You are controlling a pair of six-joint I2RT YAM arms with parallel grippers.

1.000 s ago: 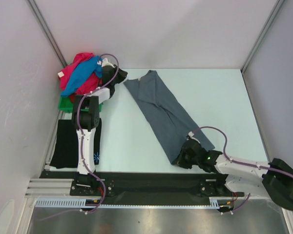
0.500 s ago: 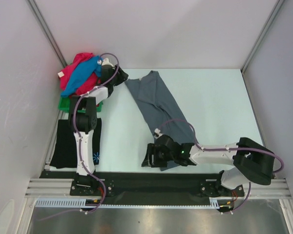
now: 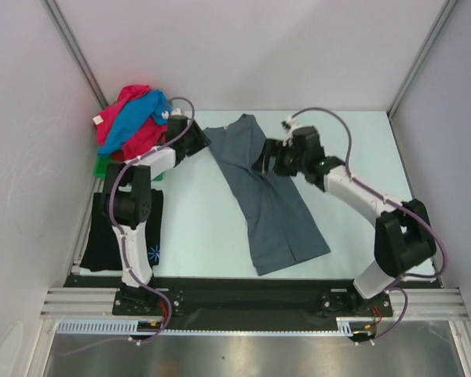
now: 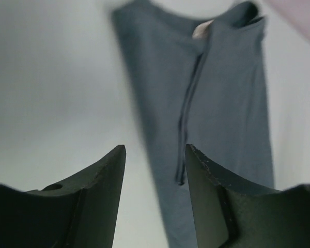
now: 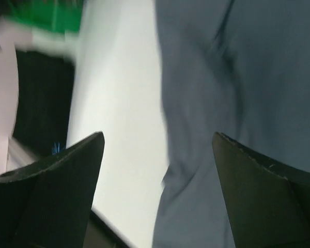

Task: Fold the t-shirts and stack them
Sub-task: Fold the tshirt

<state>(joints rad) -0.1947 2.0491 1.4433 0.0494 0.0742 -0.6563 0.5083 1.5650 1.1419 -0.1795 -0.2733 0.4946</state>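
A slate-grey t-shirt (image 3: 271,200), folded into a long strip, lies slantwise across the middle of the table. My left gripper (image 3: 196,138) hovers open just off its far left corner; in the left wrist view the grey t-shirt (image 4: 225,93) spreads beyond the left gripper (image 4: 155,155), nothing between the fingers. My right gripper (image 3: 265,159) hangs open over the strip's upper right edge. The right wrist view has the right gripper (image 5: 157,142) wide above the grey t-shirt (image 5: 243,103), empty. Pink and blue t-shirts (image 3: 129,118) are heaped at the far left. A black t-shirt (image 3: 104,228) lies folded at the left front.
The green tray (image 3: 102,166) sits under the heap in the far left corner, against the left wall. The black mounting rail (image 3: 235,290) runs along the table's near edge. Bare table (image 3: 361,149) lies to the right of the grey shirt.
The right gripper let go of the grey shirt's near end and swung from the front edge up to the shirt's far part, opening wide. The left gripper opened by the far left corner.
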